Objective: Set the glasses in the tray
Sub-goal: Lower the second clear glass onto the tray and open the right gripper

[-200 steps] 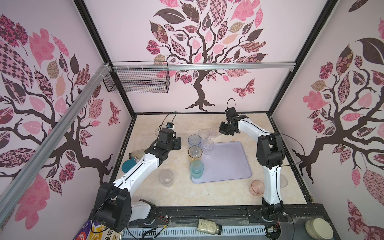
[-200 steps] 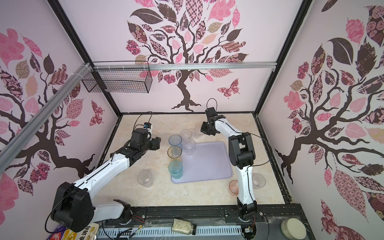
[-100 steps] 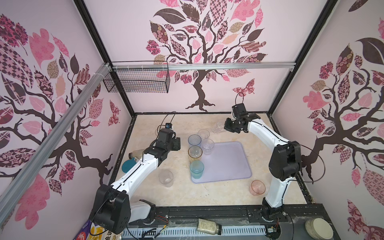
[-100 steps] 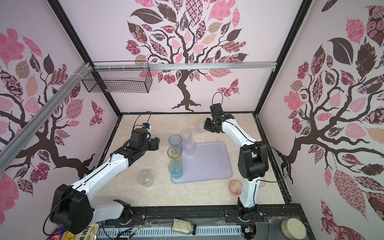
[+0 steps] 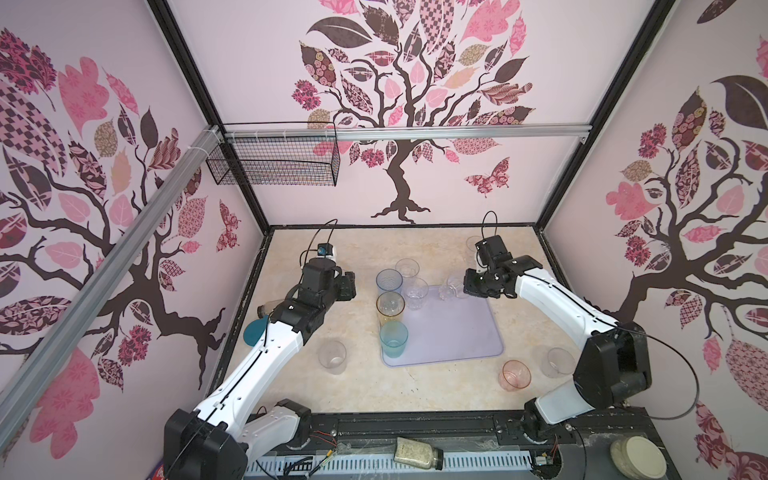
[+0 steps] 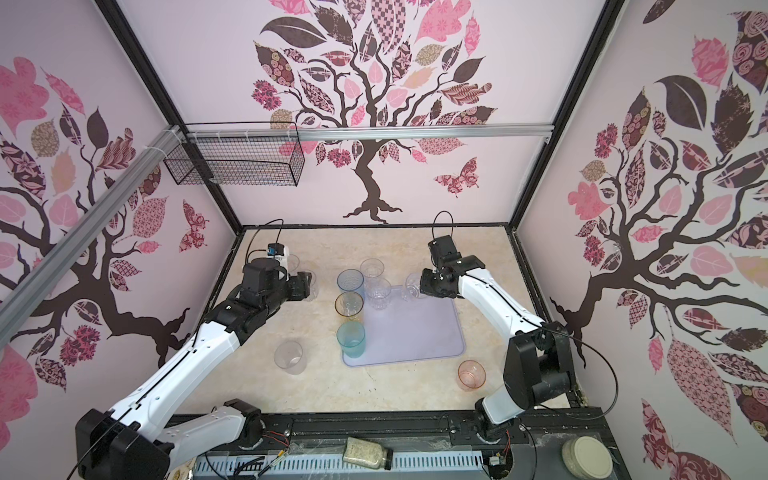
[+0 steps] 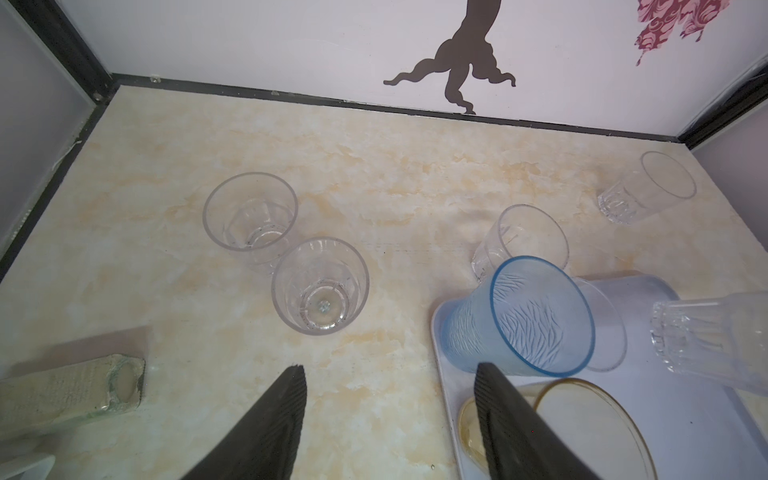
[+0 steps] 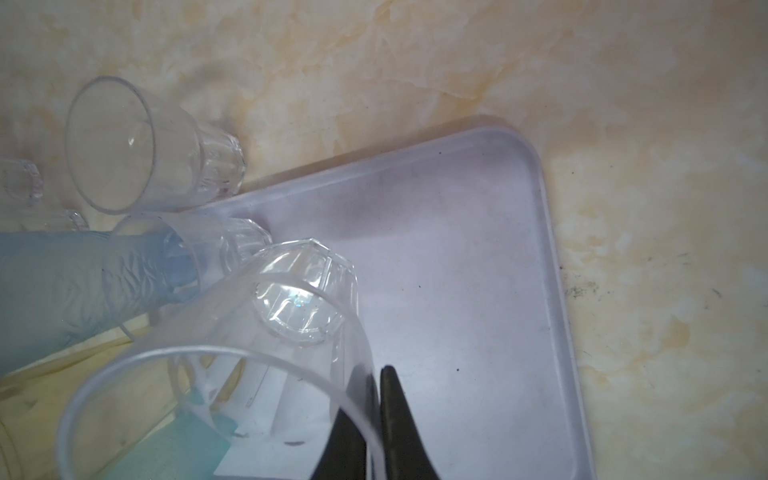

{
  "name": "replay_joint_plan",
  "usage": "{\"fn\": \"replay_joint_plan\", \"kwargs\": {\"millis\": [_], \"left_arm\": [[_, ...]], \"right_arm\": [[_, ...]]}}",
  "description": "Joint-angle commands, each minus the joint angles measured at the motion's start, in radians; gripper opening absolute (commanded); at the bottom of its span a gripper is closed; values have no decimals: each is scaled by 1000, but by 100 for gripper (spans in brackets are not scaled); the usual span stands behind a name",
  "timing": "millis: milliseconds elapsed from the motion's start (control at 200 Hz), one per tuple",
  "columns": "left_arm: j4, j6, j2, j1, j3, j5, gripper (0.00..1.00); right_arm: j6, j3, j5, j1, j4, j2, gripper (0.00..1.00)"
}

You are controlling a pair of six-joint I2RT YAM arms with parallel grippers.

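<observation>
Pink and brown tree decals cover the booth walls around a marbled beige worktop (image 5: pixel 415 390). Near its middle lies the lavender tray (image 5: pixel 453 332). Along the tray's left edge I see three tall glasses standing upright in a row. The blue-grey glass (image 5: pixel 389 282) is at the back, the amber glass (image 5: pixel 390 309) in the middle and the teal glass (image 5: pixel 393 340) at the front corner. Just beside the blue-grey one, also in the tray, stands a short clear glass (image 5: pixel 416 293).

My right claw (image 8: pixel 374 382) is clenched on the wall of a clear tumbler (image 8: pixel 291 307), with one finger inside the rim and one outside. The tumbler hangs tilted over the back part of the tray. I cannot tell whether its base touches the tray.

My left claw (image 7: pixel 388 370) is spread wide with nothing between its fingers, hovering over bare worktop left of the tray. Beyond it stand two twin clear glasses (image 7: pixel 320 286), close together, and a bottle (image 7: pixel 70 395) lies on its side nearby.

Other glasses are outside the tray. A rear clear glass (image 5: pixel 406 268) stands just behind the back edge. A corner clear glass (image 5: pixel 473 243) stands farther back on the right. A front clear glass (image 5: pixel 332 356) stands to the left of the teal one. A pink glass (image 5: pixel 515 374) sits off the front right corner of the tray. A side clear glass (image 5: pixel 559 361) is just to the right of the pink one.
</observation>
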Motion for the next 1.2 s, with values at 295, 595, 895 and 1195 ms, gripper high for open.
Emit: {"fn": "replay_joint_plan", "kwargs": {"millis": [295, 595, 895, 1195], "left_arm": [[-2, -74, -65, -27, -89, 39, 67], [47, -97, -8, -30, -97, 86, 67], [91, -111, 16, -30, -105, 123, 67], [115, -110, 53, -30, -95, 133, 67]], "right_arm": [[-67, -11, 99, 232, -109, 23, 0], [-67, 72, 89, 328, -120, 147, 0], [-85, 127, 79, 343, -117, 229, 0], [-96, 166, 85, 348, -114, 273, 0]]}}
